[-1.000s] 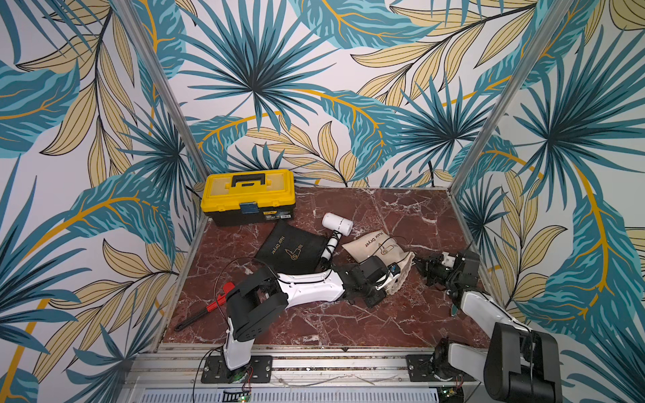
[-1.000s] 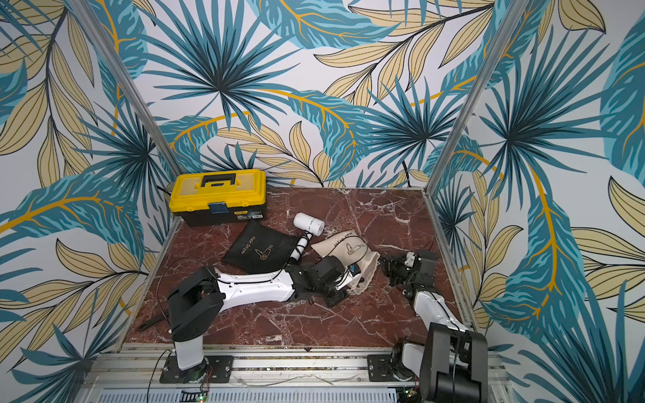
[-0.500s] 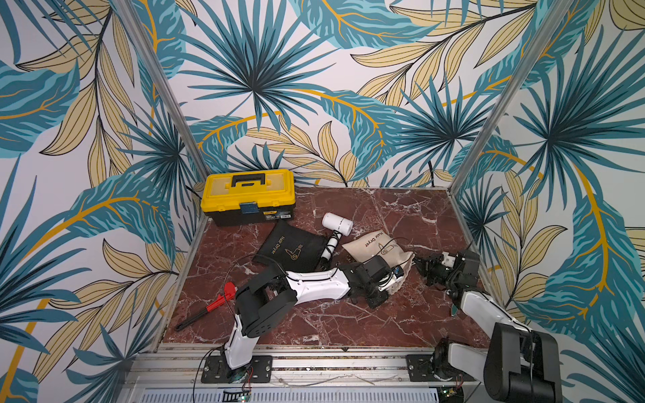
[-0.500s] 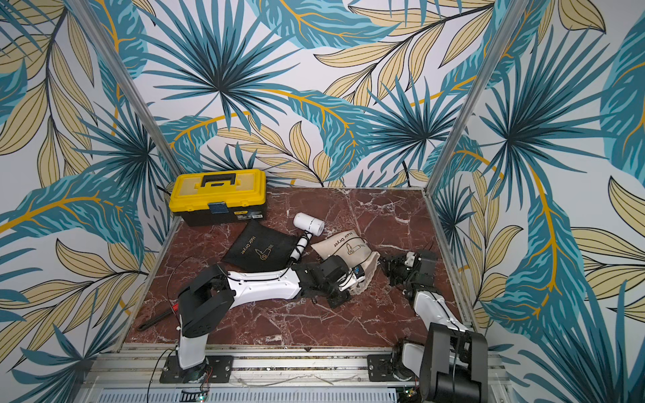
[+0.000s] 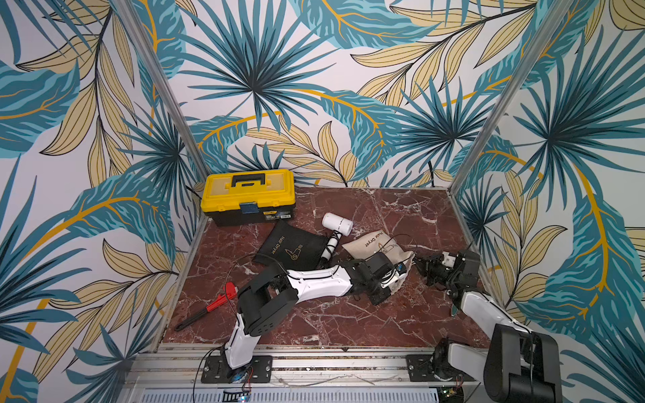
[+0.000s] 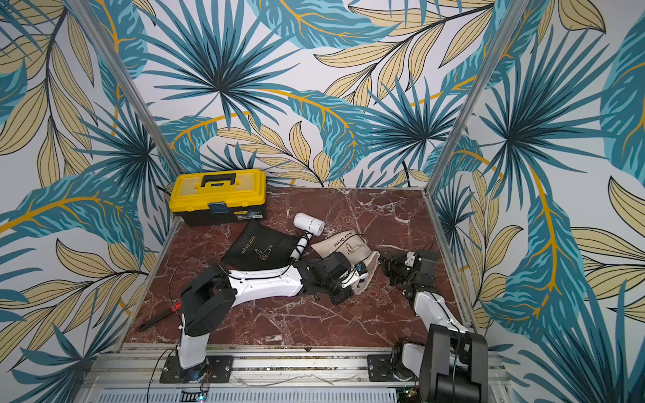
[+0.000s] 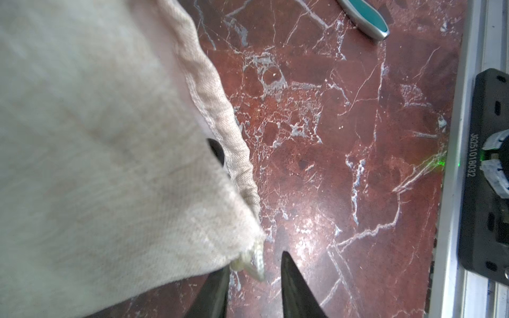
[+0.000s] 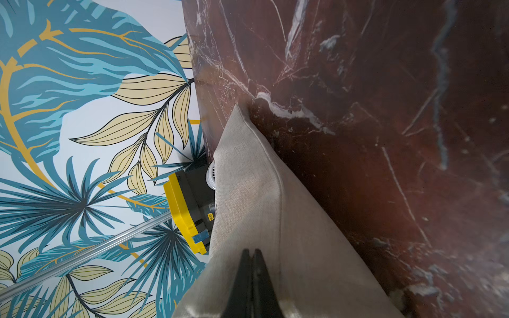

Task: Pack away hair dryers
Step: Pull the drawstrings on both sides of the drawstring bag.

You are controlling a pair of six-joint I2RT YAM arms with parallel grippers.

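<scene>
A white hair dryer (image 5: 336, 224) (image 6: 309, 223) lies at mid-table, its handle resting on the black bag (image 5: 289, 246) (image 6: 258, 247). To its right lies the beige bag (image 5: 377, 244) (image 6: 349, 246) printed "Hair Dryer". My left gripper (image 7: 254, 264) (image 5: 392, 288) is at the beige bag's (image 7: 110, 165) near corner. Its jaws stand a little apart, with the corner's cord end between the tips and one finger (image 7: 217, 289) under the cloth. My right gripper (image 8: 250, 254) (image 5: 420, 265) is shut on the beige bag's (image 8: 261, 198) right edge, where the cloth stands up off the marble.
A yellow toolbox (image 5: 248, 195) (image 6: 218, 193) stands at the back left. A red-handled tool (image 5: 216, 303) lies at the front left. A teal-handled item (image 7: 363, 16) lies by the right arm. Walls close three sides, and a metal rail (image 7: 451, 192) runs along the front.
My left arm's elbow has swung in towards the middle and its jaws have narrowed at the beige bag's corner. The right arm has stayed still.
</scene>
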